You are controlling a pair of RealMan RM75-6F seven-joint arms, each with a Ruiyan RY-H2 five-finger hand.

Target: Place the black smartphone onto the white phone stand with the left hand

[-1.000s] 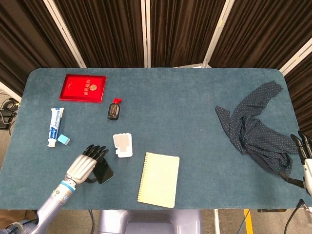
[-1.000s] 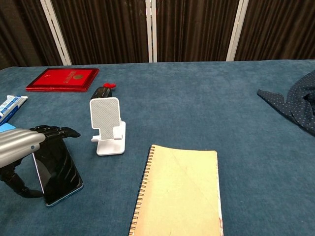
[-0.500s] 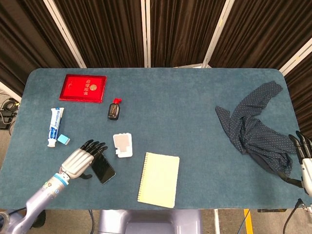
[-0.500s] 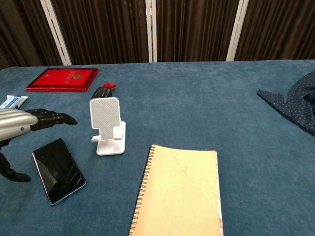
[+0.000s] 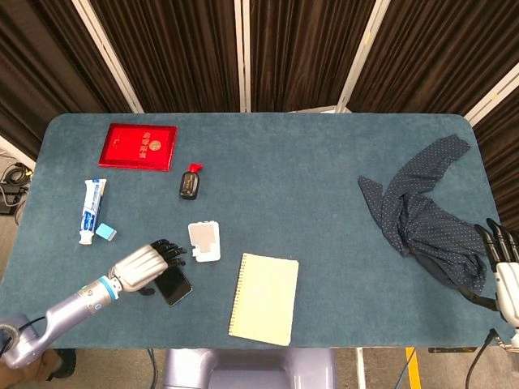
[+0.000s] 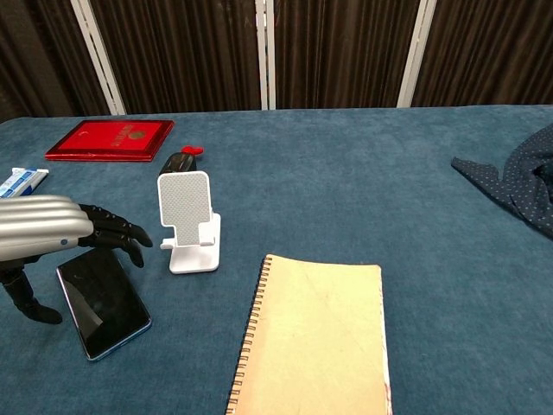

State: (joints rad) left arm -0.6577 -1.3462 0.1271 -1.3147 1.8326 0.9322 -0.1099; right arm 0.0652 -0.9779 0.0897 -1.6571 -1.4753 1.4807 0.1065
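Note:
The black smartphone (image 6: pixel 105 300) lies flat on the blue table, left of the white phone stand (image 6: pixel 190 221); from the head view the smartphone (image 5: pixel 174 286) is below-left of the stand (image 5: pixel 204 241). My left hand (image 6: pixel 62 238) hovers over the phone's far end, its dark fingers (image 6: pixel 121 235) spread and curving down toward the stand, its thumb hanging at the phone's left side. It holds nothing. The same left hand (image 5: pixel 146 265) shows in the head view. My right hand (image 5: pixel 503 271) is at the table's right edge, fingers extended, holding nothing.
A yellow spiral notebook (image 6: pixel 315 337) lies right of the stand. Behind the stand are a small black and red object (image 6: pixel 180 161) and a red booklet (image 6: pixel 112 138). Toothpaste (image 5: pixel 92 209) and a blue eraser (image 5: pixel 105 232) sit far left. A dark dotted cloth (image 5: pixel 422 207) covers the right side.
One second ago my left hand held the phone tipped up on its edge. The phone then dropped flat as the hand let go; now the hand has moved back over its far end.

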